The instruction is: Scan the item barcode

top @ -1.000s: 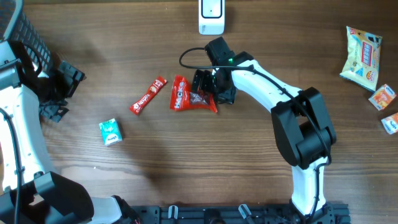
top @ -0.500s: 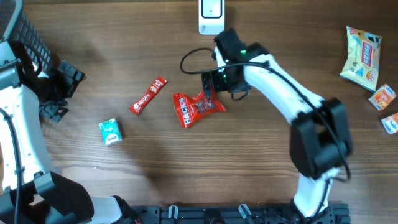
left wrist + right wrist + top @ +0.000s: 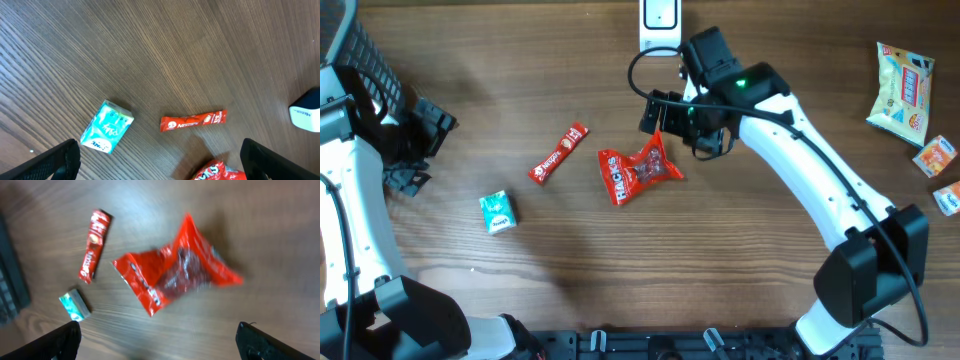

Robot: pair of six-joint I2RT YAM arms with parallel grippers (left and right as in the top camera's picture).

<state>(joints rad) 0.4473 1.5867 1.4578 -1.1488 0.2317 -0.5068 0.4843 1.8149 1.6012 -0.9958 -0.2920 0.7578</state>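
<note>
The left gripper (image 3: 420,148) sits well away at the left edge of the surface (image 3: 620,280), jaws apart and empty, while the red snack bag (image 3: 638,172) lies flat mid-surface, long axis roughly left-right, just near-left of the much closer right gripper (image 3: 670,118), whose jaws hang spread wide, holding nothing.
</note>
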